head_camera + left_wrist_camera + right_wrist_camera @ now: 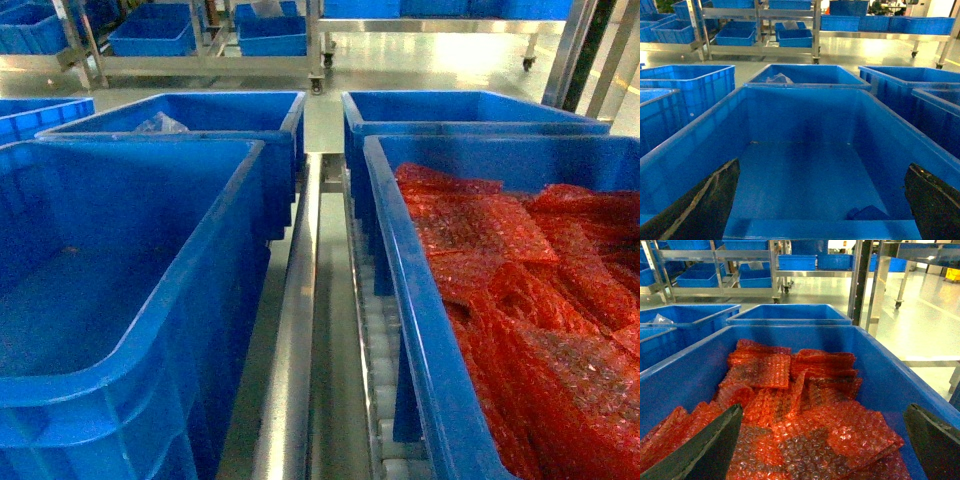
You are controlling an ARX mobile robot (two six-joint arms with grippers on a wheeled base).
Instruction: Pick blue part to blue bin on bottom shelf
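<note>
- Hovering over the deep blue plastic bin (805, 165), the left pincer (820, 200) is spread wide, holding nothing.
- A small dark-blue part (867, 213) lies on that bin's floor, near its front wall.
- Right pincer (822, 440), equally wide and unladen, hangs above red bubble-wrap pouches (790, 405).
- Whether this is pre-grasp or post-drop cannot be told.
</note>
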